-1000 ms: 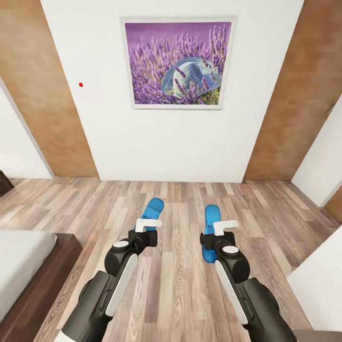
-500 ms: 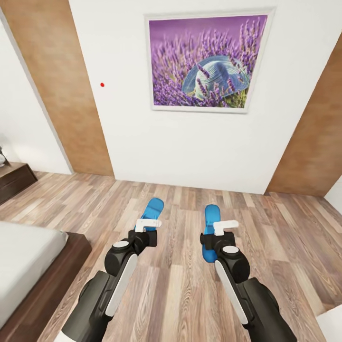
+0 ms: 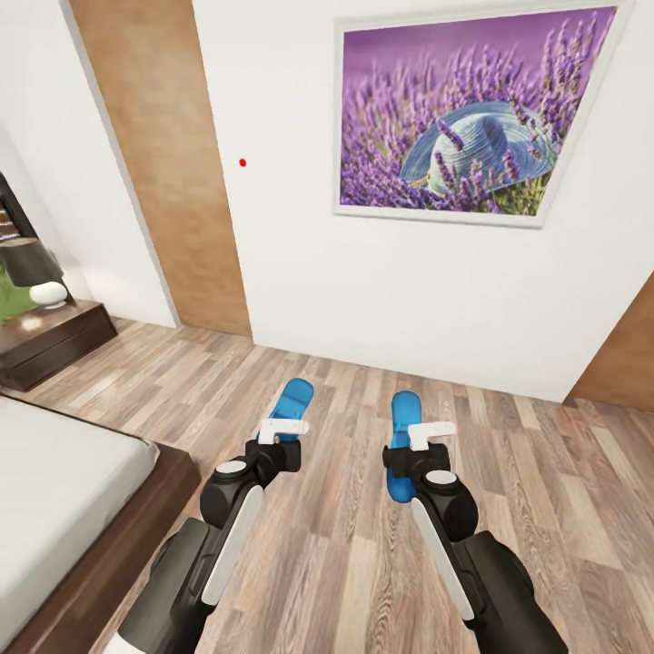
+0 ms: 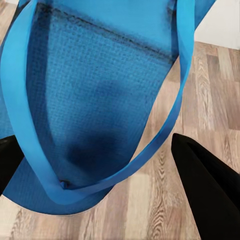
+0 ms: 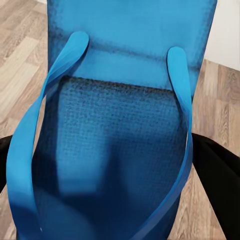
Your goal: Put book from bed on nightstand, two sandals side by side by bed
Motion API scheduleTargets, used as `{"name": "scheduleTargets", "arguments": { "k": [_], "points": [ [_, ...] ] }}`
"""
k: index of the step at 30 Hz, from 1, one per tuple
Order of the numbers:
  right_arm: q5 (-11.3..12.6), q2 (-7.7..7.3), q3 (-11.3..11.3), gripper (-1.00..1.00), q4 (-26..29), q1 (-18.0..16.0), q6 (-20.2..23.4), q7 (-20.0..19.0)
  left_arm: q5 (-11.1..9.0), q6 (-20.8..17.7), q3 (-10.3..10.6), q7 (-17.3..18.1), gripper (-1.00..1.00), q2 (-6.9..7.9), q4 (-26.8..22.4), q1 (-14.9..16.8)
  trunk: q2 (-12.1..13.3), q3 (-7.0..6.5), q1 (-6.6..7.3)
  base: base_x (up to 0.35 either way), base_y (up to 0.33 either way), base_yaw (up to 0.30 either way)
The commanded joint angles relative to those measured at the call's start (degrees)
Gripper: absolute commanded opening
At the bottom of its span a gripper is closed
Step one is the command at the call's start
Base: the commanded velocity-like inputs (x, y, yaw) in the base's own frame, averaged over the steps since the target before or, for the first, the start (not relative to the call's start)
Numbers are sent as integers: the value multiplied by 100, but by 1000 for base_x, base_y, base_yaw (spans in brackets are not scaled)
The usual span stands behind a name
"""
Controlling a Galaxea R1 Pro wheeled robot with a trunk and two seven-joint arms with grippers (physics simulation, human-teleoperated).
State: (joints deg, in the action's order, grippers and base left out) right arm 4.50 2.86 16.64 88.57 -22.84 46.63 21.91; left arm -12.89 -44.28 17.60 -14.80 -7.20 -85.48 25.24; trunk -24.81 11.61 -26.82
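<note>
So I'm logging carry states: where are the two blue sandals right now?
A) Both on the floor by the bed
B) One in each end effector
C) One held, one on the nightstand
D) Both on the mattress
B: the head view shows the left end effector gripping one sandal and the right end effector gripping the other sandal, above the floor.

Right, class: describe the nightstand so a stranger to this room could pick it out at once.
Start at the large low bed with the pale grey-white mattress at the view's left. Beyond it, by the white wall left of the brown door, stands the low glossy dark-brown wooden nightstand. Unlike the bed frame, it carries a lamp with a white base and black shade.
</note>
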Motion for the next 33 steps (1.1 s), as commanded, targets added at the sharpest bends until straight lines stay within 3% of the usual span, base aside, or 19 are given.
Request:
{"name": "scheduleTargets", "arguments": {
  "k": [1, 24, 33],
  "points": [
    [42, -1, 6, -100, 9, -4, 21, 50, -56, -20, 7, -58, -100, 0, -4, 7, -11, 11, -6, 328, -36, 267],
    [42, -3, 6, -100, 11, -7, 21, 50, -63, -20, 99, -66, -100, 0, 2, 7, -11, 11, -6, 328, -85, 264],
    [42, 2, 6, -100, 7, -6, 18, 50, -67, -20, 111, -67, -100, 0, 4, 7, -11, 11, -6, 328, -94, 39]
  ]
}}
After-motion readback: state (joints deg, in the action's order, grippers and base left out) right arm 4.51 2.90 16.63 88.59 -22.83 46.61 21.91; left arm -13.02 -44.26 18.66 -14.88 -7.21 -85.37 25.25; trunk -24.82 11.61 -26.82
